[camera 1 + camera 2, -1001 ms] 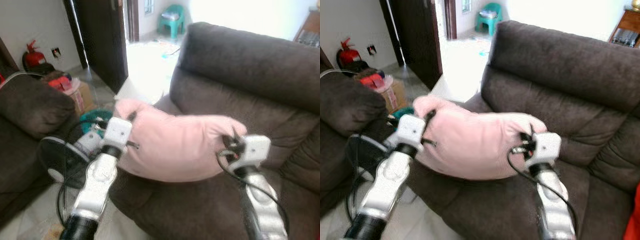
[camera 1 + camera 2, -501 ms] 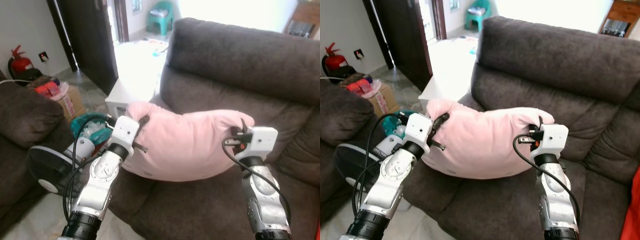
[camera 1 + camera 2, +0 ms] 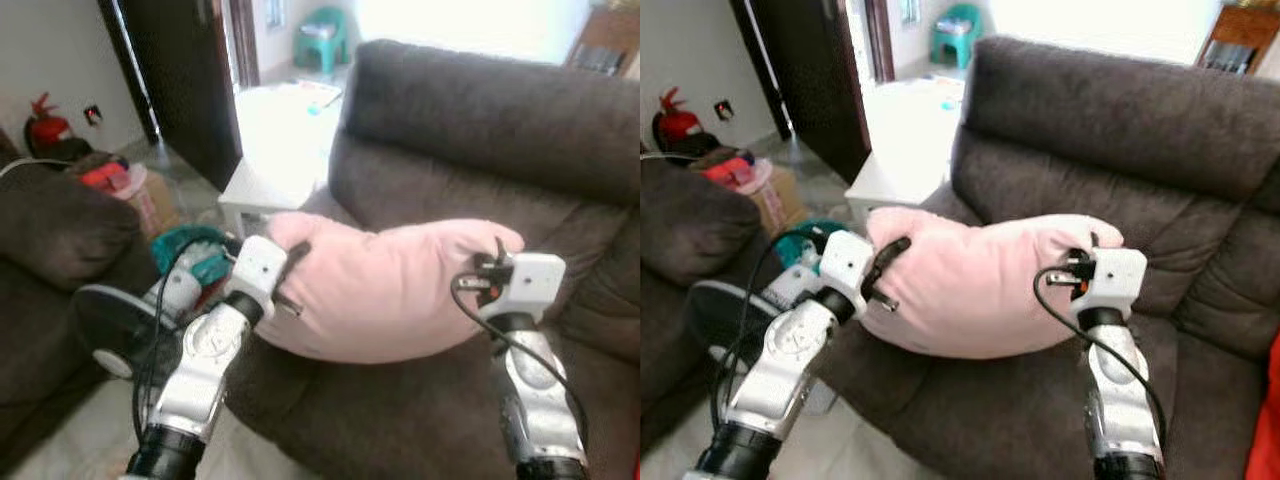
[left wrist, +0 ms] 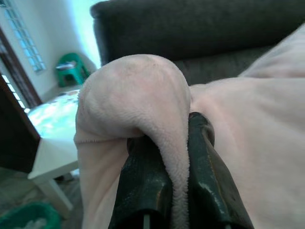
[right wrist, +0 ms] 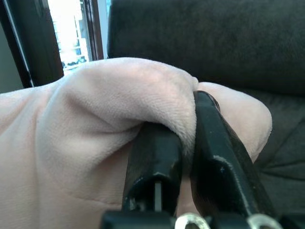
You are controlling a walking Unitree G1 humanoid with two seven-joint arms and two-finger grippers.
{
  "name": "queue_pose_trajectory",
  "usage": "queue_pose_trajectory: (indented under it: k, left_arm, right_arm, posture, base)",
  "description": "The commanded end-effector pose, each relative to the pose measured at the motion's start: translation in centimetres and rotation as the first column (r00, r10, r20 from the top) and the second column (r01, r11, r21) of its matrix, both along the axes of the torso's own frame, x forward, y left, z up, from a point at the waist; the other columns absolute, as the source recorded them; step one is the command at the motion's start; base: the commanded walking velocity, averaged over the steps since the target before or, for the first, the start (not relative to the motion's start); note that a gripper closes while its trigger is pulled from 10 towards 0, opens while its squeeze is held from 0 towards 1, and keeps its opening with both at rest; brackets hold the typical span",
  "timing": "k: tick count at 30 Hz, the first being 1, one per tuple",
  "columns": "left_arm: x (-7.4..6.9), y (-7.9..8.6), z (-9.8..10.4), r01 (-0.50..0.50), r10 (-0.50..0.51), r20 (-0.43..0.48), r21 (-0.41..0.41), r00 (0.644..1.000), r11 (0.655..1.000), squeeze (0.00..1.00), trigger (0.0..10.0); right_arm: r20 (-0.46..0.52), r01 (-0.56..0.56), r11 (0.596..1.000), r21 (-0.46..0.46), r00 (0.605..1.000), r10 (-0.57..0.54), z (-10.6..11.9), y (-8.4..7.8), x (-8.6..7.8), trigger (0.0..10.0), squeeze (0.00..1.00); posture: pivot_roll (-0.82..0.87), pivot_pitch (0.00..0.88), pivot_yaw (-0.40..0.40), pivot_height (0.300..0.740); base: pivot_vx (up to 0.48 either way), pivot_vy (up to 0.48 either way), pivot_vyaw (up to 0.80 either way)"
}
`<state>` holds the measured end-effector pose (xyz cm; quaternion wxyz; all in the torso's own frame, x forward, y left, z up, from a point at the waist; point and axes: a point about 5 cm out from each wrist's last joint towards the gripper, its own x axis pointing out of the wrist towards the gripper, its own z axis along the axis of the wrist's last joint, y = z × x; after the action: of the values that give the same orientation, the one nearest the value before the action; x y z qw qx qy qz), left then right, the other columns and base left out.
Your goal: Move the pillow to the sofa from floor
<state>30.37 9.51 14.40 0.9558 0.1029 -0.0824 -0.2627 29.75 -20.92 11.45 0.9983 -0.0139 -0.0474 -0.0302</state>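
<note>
Both hands pinch plush pink pillow (image 3: 390,290) folds.

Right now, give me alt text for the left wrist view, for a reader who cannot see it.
Two black fingers of the left gripper pinch a fold of a pink pillow between them. Behind the pillow rises the back of a dark brown sofa; off to one side stand a white table and a green stool on a bright floor.

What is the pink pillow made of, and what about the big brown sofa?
The pink pillow looks like soft plush fleece: fuzzy nap, and it bunches where the left gripper pinches it. The sofa looks like dark brown matte microfibre or suede-like cloth.
</note>
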Motion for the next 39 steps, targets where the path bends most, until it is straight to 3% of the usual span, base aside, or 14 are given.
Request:
queue_pose_trajectory:
  k: [1, 7, 12, 14, 16, 19, 27, 35, 39]
  left_arm:
    - [-0.6, -1.1, -0.1, 0.091, -0.091, -0.027, 0.011, 0.996, 0.996, 0.00, 10.0]
    - [-0.9, -0.9, -0.8, 0.115, -0.114, -0.081, 0.009, 0.990, 0.993, 0.00, 10.0]
    - [-0.9, -0.9, -0.7, 0.117, -0.118, -0.096, -0.019, 0.988, 0.993, 0.00, 10.0]
    - [-0.8, -1.0, -0.5, 0.121, -0.124, -0.100, -0.042, 0.987, 0.992, 0.00, 10.0]
    - [-0.9, -1.7, 0.9, 0.162, -0.172, -0.085, -0.116, 0.981, 0.980, 0.00, 10.0]
    - [-0.9, -2.3, 1.9, 0.199, -0.210, -0.068, -0.138, 0.975, 0.970, 0.00, 10.0]
    - [-1.3, -2.3, 1.8, 0.230, -0.242, -0.089, -0.122, 0.966, 0.965, 0.00, 10.0]
    - [-2.0, -1.3, -0.6, 0.257, -0.259, -0.205, -0.040, 0.944, 0.966, 0.00, 10.0]
    - [-2.1, -0.9, -1.1, 0.240, -0.244, -0.230, -0.043, 0.942, 0.970, 0.00, 10.0]
  right_arm:
    - [0.029, -0.063, 0.997, -0.046, 0.997, 0.065, 1.3, 1.0, 1.1, 10.0, 0.00]
    - [-0.034, -0.061, 0.995, -0.082, 0.998, 0.058, 0.9, 0.7, 1.7, 10.0, 0.00]
    - [-0.023, -0.066, 0.994, -0.083, 0.998, 0.064, 1.1, 0.7, 2.0, 10.0, 0.00]
    - [-0.019, -0.070, 0.994, -0.088, 0.997, 0.069, 1.3, 0.7, 2.2, 10.0, 0.00]
    - [-0.013, -0.043, 0.994, -0.103, 0.999, 0.042, 1.7, 0.2, 2.5, 10.0, 0.00]
    - [0.000, -0.013, 0.995, -0.099, 1.000, 0.013, 2.0, -0.2, 2.7, 10.0, 0.00]
    - [0.023, 0.051, 0.994, -0.094, 0.999, -0.049, 2.3, -1.0, 2.8, 10.0, 0.00]
    - [-0.073, -0.032, 0.990, -0.135, 0.997, 0.022, 0.4, 0.2, 2.8, 10.0, 0.00]
    - [-0.089, -0.040, 0.990, -0.137, 0.996, 0.027, 0.1, 0.2, 2.8, 10.0, 0.00]
  posture:
    - [0.09, 0.000, -0.036, 0.740]
    - [0.09, 0.000, -0.039, 0.740]
    - [0.10, 0.000, -0.040, 0.740]
    - [0.09, 0.000, -0.041, 0.740]
    - [0.10, 0.000, -0.043, 0.740]
    - [0.10, 0.000, -0.043, 0.740]
    - [0.09, 0.000, -0.042, 0.740]
    - [0.10, 0.000, -0.042, 0.740]
    - [0.10, 0.000, -0.043, 0.740]
  base:
    - [0.000, 0.000, 0.00]
    - [0.000, 0.000, 0.00]
    - [0.000, 0.000, 0.00]
    - [0.000, 0.000, 0.00]
    - [0.000, 0.000, 0.00]
    - [0.000, 0.000, 0.00]
    - [0.000, 0.000, 0.00]
    - [0.000, 0.000, 0.00]
    - [0.000, 0.000, 0.00]
